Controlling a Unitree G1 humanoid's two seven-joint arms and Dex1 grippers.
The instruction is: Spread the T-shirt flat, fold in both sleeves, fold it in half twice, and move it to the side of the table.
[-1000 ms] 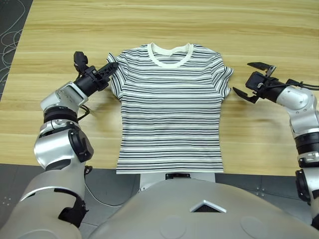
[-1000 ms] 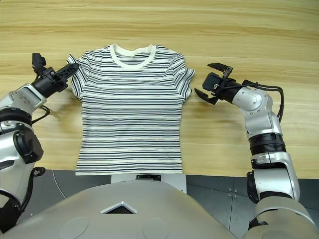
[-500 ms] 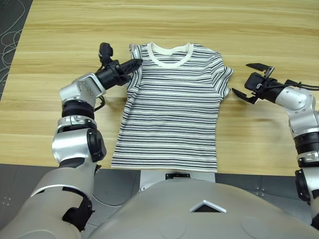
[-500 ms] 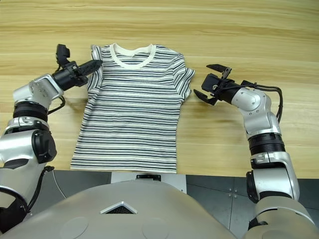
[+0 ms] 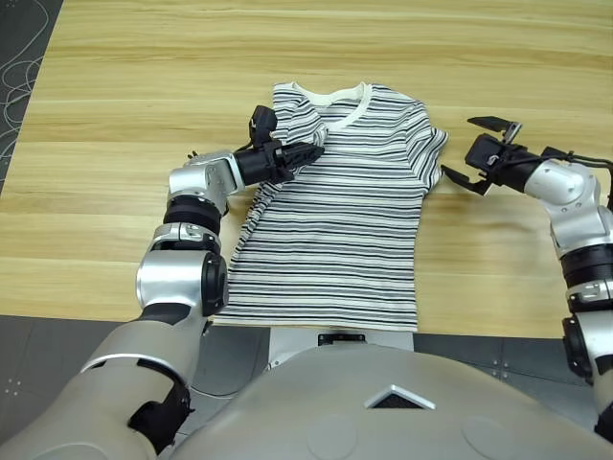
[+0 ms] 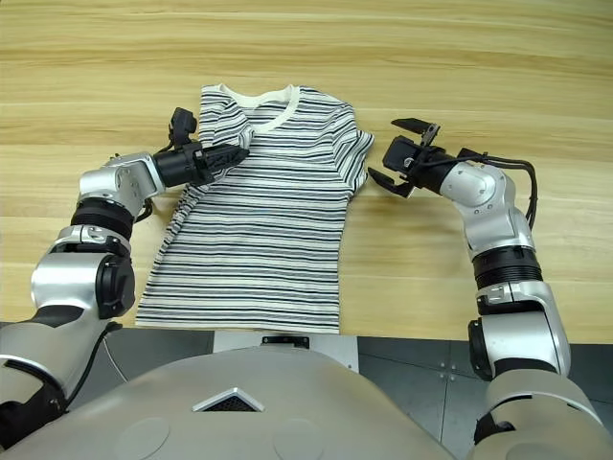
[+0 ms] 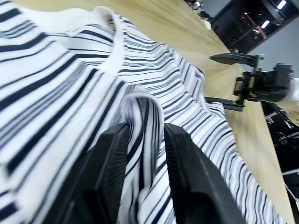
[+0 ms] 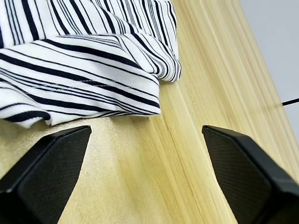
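The T-shirt (image 5: 354,220) is laid face up in the middle of the table (image 5: 115,115), with its collar (image 5: 337,97) on the far side and its hem (image 5: 316,319) at the near edge. The left sleeve (image 7: 140,107) is turned in over the chest. A fold of it is clamped between the 2 fingers (image 7: 112,158) of the left gripper (image 5: 311,153), which is held just above the fabric below the collar. On that side the T-shirt's edge is drawn into a slant from the gripper down to the hem.

The right sleeve (image 5: 433,149) lies rumpled on the wood. Just beside it, apart from the cloth, the right gripper (image 5: 460,147) is held with its jaws wide and nothing between them. Bare wood is seen between its fingers (image 8: 46,158) in the right wrist view, with the sleeve's edge just beyond.

Nothing else is set on the table. The left forearm is stretched across the wood beside the T-shirt. Wide bare wood is left beyond the collar and out to both sides. Past the table's left edge, dark floor (image 5: 14,115) is seen with loose cables (image 5: 19,62) on it.
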